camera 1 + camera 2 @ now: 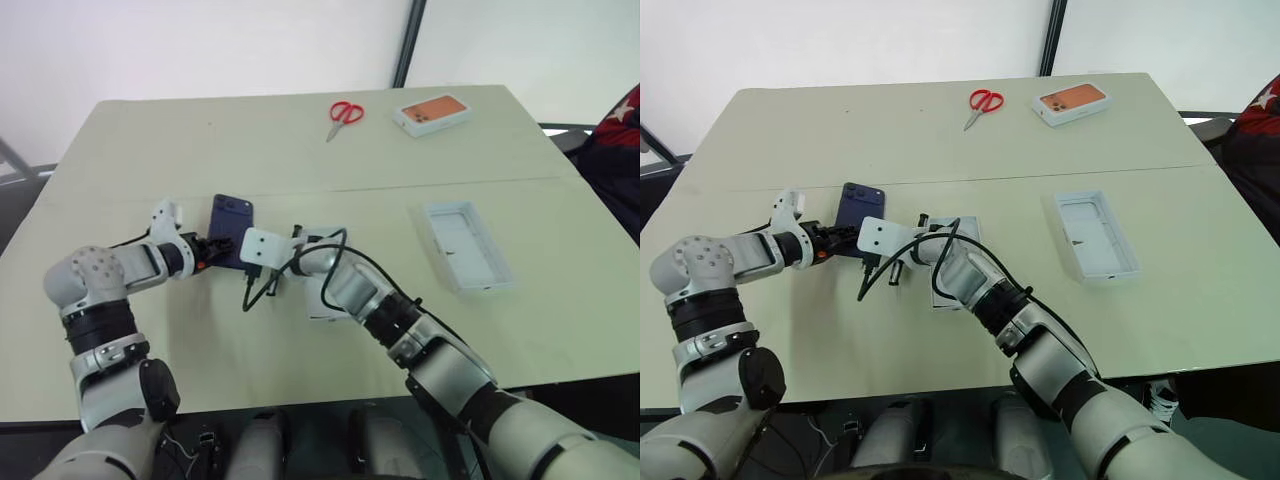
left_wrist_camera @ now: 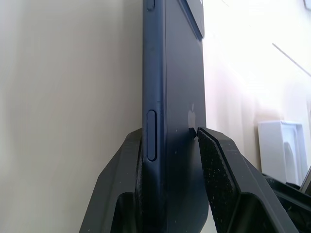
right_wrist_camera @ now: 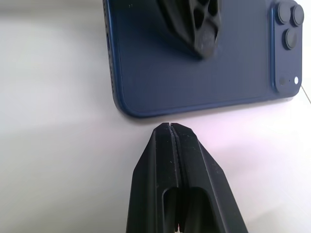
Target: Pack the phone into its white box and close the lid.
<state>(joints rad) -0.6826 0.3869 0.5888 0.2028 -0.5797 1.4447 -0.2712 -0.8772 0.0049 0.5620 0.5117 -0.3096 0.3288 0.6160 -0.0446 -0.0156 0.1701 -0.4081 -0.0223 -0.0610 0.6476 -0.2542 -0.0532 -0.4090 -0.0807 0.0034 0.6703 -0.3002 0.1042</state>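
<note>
The dark navy phone [image 1: 232,222] is at the table's left middle, back side up, its camera cluster at the far corner. My left gripper [image 2: 171,132] is shut on the phone's left long side, one finger [image 3: 195,26] on its back and the other beneath. Whether the phone rests on the table I cannot tell. Pointing at the phone's long side, my right gripper [image 3: 170,127] is shut and empty, its tips just short of that edge. The white box [image 1: 941,297] lies mostly hidden under my right forearm. The lid [image 1: 465,245] lies inside-up to the right.
Red scissors [image 1: 345,113] and a white box with an orange phone picture [image 1: 432,113] lie at the far side of the table [image 1: 150,150]. A black cable [image 1: 262,290] loops off my right wrist. A dark red item [image 1: 615,150] sits past the right edge.
</note>
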